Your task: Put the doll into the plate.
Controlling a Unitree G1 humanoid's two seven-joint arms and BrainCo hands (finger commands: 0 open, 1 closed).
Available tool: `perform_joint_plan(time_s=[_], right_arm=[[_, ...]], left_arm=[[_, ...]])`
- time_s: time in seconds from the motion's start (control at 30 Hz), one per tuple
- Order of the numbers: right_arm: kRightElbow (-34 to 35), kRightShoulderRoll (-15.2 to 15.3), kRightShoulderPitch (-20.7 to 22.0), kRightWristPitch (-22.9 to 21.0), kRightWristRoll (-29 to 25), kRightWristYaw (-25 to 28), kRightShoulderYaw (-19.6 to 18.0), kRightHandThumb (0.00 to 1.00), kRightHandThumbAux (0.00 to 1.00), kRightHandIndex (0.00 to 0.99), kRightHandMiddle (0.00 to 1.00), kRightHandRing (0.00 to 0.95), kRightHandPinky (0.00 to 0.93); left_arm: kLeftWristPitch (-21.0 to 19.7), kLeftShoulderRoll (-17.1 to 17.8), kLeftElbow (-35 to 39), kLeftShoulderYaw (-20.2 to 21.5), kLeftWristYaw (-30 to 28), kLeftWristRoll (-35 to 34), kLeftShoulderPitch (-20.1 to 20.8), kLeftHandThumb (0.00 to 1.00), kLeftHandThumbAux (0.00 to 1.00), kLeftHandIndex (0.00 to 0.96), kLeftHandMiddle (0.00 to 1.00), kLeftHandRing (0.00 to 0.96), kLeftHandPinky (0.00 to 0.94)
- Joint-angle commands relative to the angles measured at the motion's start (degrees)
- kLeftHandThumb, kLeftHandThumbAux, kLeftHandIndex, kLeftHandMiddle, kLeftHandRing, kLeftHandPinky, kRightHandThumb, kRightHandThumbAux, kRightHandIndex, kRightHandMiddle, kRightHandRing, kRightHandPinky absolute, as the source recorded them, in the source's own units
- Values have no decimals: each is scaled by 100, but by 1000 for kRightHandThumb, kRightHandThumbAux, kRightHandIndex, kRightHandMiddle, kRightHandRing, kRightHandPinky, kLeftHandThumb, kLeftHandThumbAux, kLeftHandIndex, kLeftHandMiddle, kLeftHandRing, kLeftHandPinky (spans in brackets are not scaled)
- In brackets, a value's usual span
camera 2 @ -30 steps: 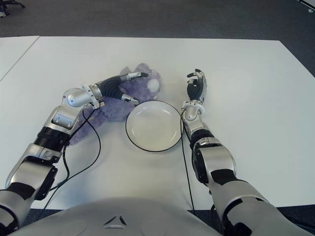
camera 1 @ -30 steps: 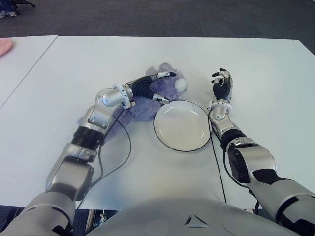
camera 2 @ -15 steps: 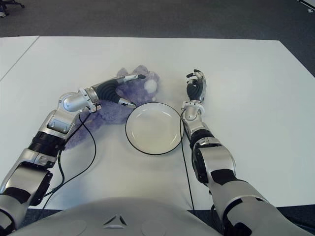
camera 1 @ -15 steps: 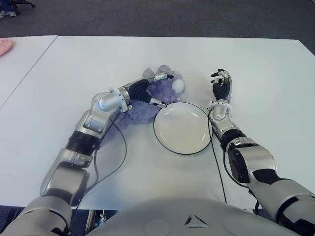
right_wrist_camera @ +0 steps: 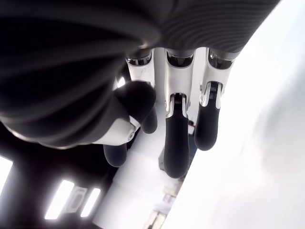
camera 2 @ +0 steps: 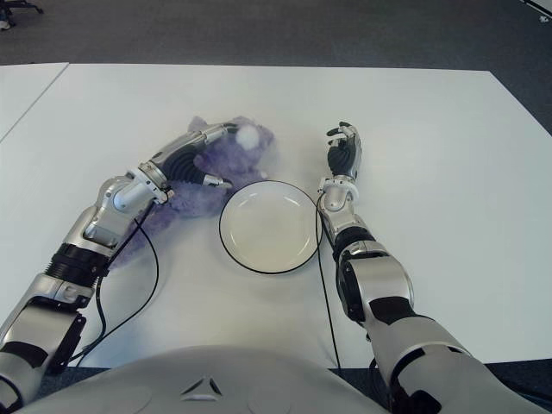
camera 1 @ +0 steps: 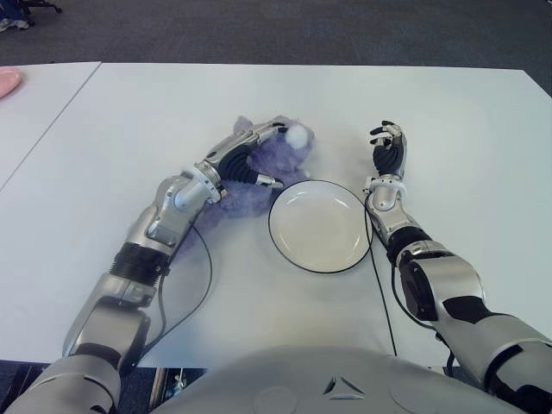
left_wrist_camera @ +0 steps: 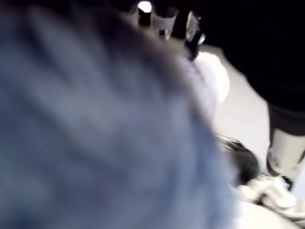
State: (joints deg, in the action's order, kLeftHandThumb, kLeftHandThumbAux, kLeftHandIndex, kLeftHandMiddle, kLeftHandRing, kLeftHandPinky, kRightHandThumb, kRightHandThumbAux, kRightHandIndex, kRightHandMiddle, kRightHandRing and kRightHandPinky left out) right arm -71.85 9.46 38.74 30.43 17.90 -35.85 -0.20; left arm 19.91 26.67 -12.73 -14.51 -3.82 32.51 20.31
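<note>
On the white tabletop, left of centre, the purple fluffy doll lies just beyond and to the left of the plate, its near edge about touching the plate's far-left rim. Doll has a small white pom on its far-right side. Left hand is laid over the doll, fingers spread open over the fur, thumb on the near side towards the plate; not a grasp. Left wrist view is nearly all blurred purple fur pressed against the lens, so the finger contact can't be confirmed from it, but the hand is not closed on the doll. Doll is not on the plate; most of its body sits on the tabletop under the left forearm.

Plate is white with a thin dark rim, nothing in it, between the two arms. Right hand shows just right of the plate's far-right edge, apart from it, palm turned sideways, fingers loosely bent and holding nothing; right wrist view shows the fingers half-curled with open air between them. Black cable loops from the left forearm across the tabletop, near the plate's left side. Second cable runs along the right forearm past the plate's right rim. Pink object at the far-left edge on a neighbouring tabletop, well apart. Dark carpet floor beyond the tabletop.
</note>
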Motion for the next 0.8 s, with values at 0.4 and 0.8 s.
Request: perform_joint_plan(time_s=[0.4, 0.8], right_arm=[[-699, -240, -1117, -461, 103, 260, 68, 1000, 692, 441, 198, 382, 500], [-700, -231, -1147, -457, 157, 206, 113, 1000, 700, 416, 203, 377, 496]], left_arm=[[-1361, 203, -823, -29, 4207, 2675, 175, 119, 358, 0, 0, 0, 0], [-1812, 156, -50, 253, 4376, 2390, -360, 106, 303, 0, 0, 0, 0]])
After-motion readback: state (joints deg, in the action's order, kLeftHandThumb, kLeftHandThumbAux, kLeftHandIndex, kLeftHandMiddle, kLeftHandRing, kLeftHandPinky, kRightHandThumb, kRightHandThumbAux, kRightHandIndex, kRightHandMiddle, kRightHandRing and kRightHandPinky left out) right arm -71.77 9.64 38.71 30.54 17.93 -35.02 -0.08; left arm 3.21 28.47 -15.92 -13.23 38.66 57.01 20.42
